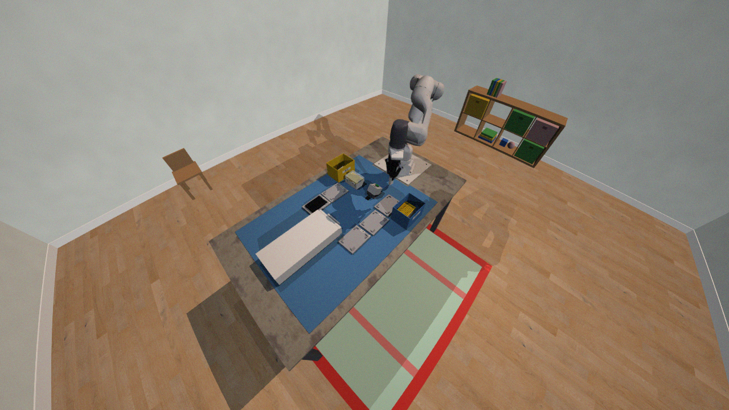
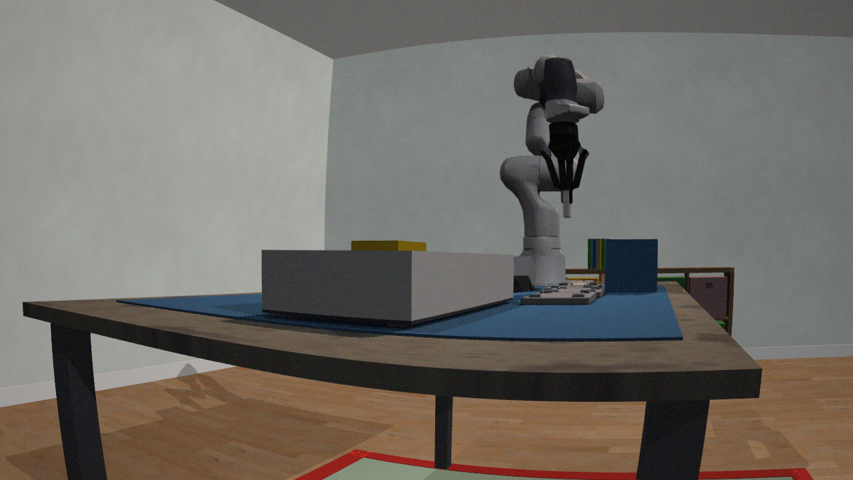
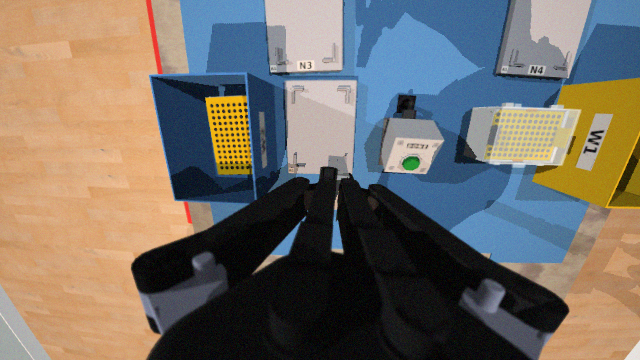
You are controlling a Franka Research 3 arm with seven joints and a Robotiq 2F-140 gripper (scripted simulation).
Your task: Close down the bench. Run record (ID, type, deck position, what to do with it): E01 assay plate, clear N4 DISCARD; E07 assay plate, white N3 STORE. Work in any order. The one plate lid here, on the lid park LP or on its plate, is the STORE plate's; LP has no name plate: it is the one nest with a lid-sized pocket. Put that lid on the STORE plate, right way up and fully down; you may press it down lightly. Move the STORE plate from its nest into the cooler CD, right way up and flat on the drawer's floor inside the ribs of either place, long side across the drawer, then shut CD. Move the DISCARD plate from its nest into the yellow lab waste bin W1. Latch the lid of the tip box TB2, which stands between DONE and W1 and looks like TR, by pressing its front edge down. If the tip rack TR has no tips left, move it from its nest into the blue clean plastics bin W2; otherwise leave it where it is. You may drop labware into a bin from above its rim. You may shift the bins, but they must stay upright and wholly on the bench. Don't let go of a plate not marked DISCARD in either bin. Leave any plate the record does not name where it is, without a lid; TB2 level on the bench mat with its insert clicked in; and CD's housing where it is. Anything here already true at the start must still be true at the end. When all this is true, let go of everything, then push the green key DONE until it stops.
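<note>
My gripper (image 3: 334, 168) (image 2: 566, 209) is shut with nothing between its fingers. It hangs high above the bench, over the near edge of a bare nest (image 3: 320, 125). The green DONE key (image 3: 411, 163) sits on its grey box just right of that nest. The tip box TB2 (image 3: 525, 135) stands between the key and the yellow bin W1 (image 3: 595, 140). The blue bin W2 (image 3: 210, 137) stands left of the bare nest and holds a yellow tip rack (image 3: 228, 135). Nests N3 (image 3: 305, 35) and N4 (image 3: 540, 37) carry no plates. The white cooler CD (image 1: 299, 244) shows no drawer sticking out.
A dark-topped nest (image 1: 315, 204) lies next to the cooler, and further bare nests (image 1: 373, 222) line the mat's right side. The bench edge runs just behind W2. A shelf unit (image 1: 510, 124) stands beyond the arm's base.
</note>
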